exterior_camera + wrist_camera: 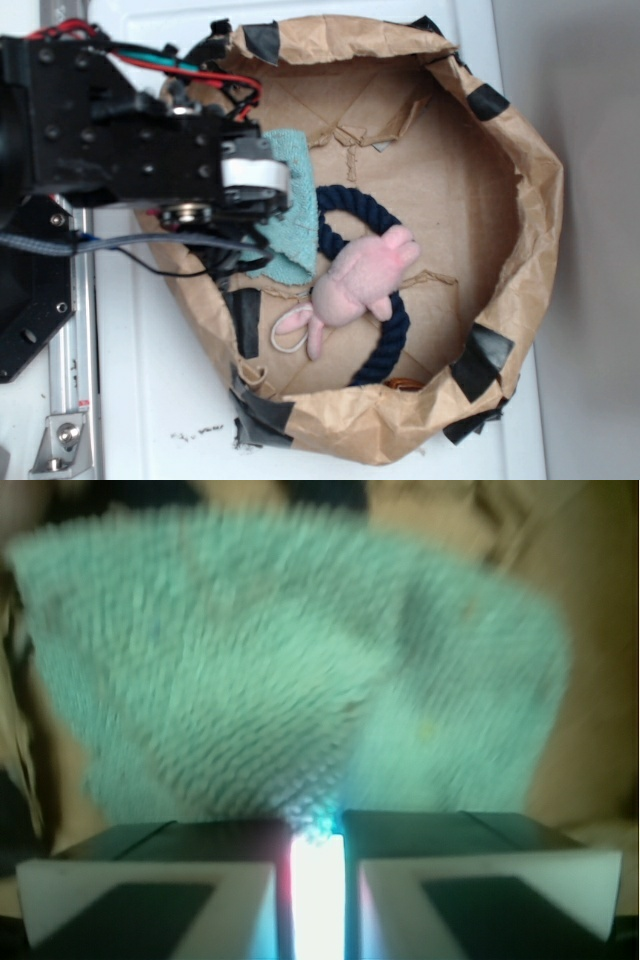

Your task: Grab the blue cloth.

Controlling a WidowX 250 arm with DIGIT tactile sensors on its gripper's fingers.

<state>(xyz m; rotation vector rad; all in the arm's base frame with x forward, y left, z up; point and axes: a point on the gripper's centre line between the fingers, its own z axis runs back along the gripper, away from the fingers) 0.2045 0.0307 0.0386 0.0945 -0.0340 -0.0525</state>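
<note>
1. The blue cloth (pixel 300 670) lies in the brown paper bag (pixel 520 180), near the bag's left wall in the exterior view, and it fills most of the wrist view.
2. In the wrist view the terry surface gathers into a fold that runs down into the narrow gap between the two fingers (pixel 150 900) of the hand (pixel 318 880).
3. The hand is drawn almost together, pinching that fold of the cloth between its pads.
4. In the exterior view the black arm (pixel 100 120) covers the cloth's left part; only its right edge shows.
5. A dark navy rope ring (pixel 385 215) lies just right of the cloth, touching its edge.
6. A pink plush toy (pixel 360 280) rests across the ring.
7. The bag, patched with black tape (pixel 485 360), sits on a white counter (pixel 150 400).
</note>
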